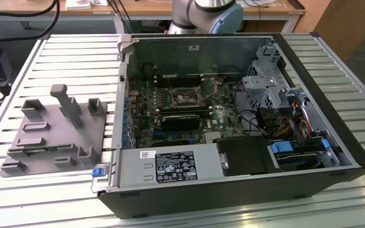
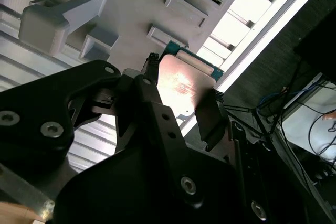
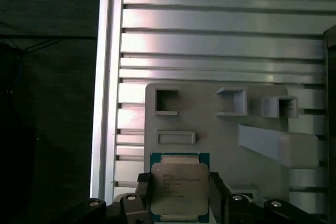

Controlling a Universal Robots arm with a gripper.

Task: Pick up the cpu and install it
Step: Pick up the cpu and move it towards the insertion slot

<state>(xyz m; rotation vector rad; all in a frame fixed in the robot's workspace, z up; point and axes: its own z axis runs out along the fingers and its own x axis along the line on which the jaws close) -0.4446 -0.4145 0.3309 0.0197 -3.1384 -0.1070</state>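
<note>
The cpu (image 3: 180,188) is pinched between the jaws, with one black finger (image 3: 143,195) pressed against each of two opposite edges. Its silvery top is turned to the first wrist view, and a green border is seen around it. In the second wrist view the same chip (image 2: 181,85) is seen gripped at the tips of the jaws, its flat face catching the light.

Beyond the jaws, and apart from the cpu, a grey fixture (image 3: 210,124) is laid flat. Hollow square pockets and a thick post (image 3: 278,145) are carried on it. Under the fixture, farther from the jaws, the slatted metal desk (image 3: 210,40) is spread.

In the exterior view the fixture (image 1: 49,137) is seen on the desk (image 1: 74,61). Just beside it, on the exterior view's right, an open computer case (image 1: 334,156) is set, with its motherboard (image 1: 176,109) exposed.
</note>
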